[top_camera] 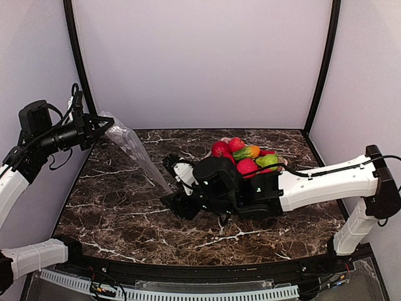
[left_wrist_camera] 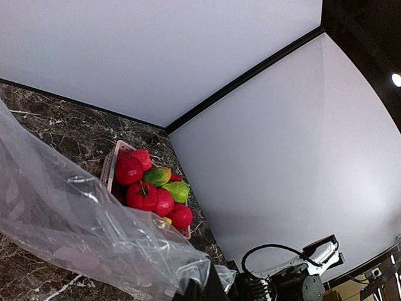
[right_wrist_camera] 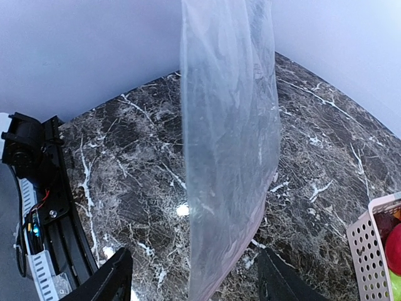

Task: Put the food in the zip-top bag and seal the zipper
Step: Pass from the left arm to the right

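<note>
The clear zip-top bag hangs slanting from the upper left down towards the table's middle. My left gripper is raised at the left and shut on the bag's top corner; in the left wrist view the fingers pinch the crumpled plastic. My right gripper is open well above the table, its fingers on either side of the bag's lower end without touching it. The pinkish zipper strip runs along the bag's lower edge. The food, red, green and orange toy fruits, lies heaped in the basket.
The pink lattice basket stands at the back right of the dark marble table, partly behind my right arm; its corner shows in the right wrist view. White walls with black posts close in the back and sides.
</note>
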`<action>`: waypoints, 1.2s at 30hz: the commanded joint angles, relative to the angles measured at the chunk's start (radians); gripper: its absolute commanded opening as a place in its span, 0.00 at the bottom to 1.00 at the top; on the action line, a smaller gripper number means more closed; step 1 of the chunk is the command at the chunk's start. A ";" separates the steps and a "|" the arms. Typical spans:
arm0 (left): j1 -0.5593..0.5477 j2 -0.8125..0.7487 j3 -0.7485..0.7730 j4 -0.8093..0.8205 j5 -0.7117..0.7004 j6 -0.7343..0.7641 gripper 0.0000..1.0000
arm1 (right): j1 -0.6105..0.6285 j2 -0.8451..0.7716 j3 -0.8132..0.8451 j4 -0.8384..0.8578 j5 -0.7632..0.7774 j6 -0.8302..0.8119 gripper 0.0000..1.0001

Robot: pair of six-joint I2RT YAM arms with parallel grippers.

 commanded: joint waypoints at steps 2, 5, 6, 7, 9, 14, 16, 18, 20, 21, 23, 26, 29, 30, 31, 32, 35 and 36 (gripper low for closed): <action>-0.007 -0.012 -0.006 -0.024 0.008 0.001 0.01 | 0.002 0.061 0.079 -0.054 0.104 0.010 0.63; -0.006 -0.013 -0.005 -0.031 0.006 0.007 0.01 | 0.001 0.083 0.101 -0.065 0.137 0.007 0.53; -0.006 -0.012 -0.006 -0.033 0.004 0.009 0.01 | 0.002 0.087 0.106 -0.066 0.138 0.005 0.46; -0.006 -0.012 -0.007 -0.040 0.001 0.014 0.01 | 0.002 0.090 0.110 -0.065 0.137 0.003 0.37; -0.006 -0.009 -0.008 -0.050 -0.005 0.023 0.01 | 0.001 0.091 0.117 -0.066 0.136 0.006 0.19; -0.006 0.002 0.003 -0.111 -0.035 0.079 0.01 | 0.001 0.064 0.111 -0.075 0.107 0.038 0.00; -0.006 0.010 0.006 -0.148 -0.060 0.121 0.03 | 0.001 0.035 0.099 -0.076 0.075 0.062 0.00; -0.006 0.018 -0.001 -0.168 -0.086 0.175 0.23 | -0.003 -0.004 0.082 -0.078 0.035 0.107 0.00; -0.006 0.025 -0.014 -0.176 -0.114 0.221 0.52 | -0.017 -0.046 0.071 -0.085 -0.015 0.154 0.00; -0.007 0.027 -0.018 -0.184 -0.134 0.240 0.61 | -0.027 -0.066 0.063 -0.094 -0.040 0.207 0.00; -0.006 0.044 -0.028 -0.214 -0.175 0.305 0.77 | -0.054 -0.095 0.058 -0.131 -0.061 0.294 0.00; -0.006 0.076 -0.036 -0.267 -0.250 0.403 0.87 | -0.100 -0.131 0.041 -0.170 -0.111 0.400 0.00; -0.029 0.083 -0.060 -0.274 -0.276 0.442 0.91 | -0.148 -0.169 0.006 -0.171 -0.167 0.491 0.00; -0.037 0.083 -0.062 -0.270 -0.288 0.455 0.91 | -0.163 -0.182 -0.004 -0.170 -0.182 0.516 0.00; -0.060 0.082 -0.066 -0.267 -0.296 0.464 0.92 | -0.176 -0.191 -0.011 -0.169 -0.197 0.535 0.00; -0.072 0.079 -0.066 -0.264 -0.317 0.480 0.93 | -0.184 -0.198 -0.015 -0.167 -0.203 0.547 0.00; -0.133 0.072 -0.064 -0.265 -0.362 0.518 0.97 | -0.200 -0.201 -0.011 -0.170 -0.209 0.544 0.00; -0.145 0.069 -0.063 -0.264 -0.387 0.525 0.98 | -0.205 -0.201 -0.008 -0.174 -0.208 0.545 0.00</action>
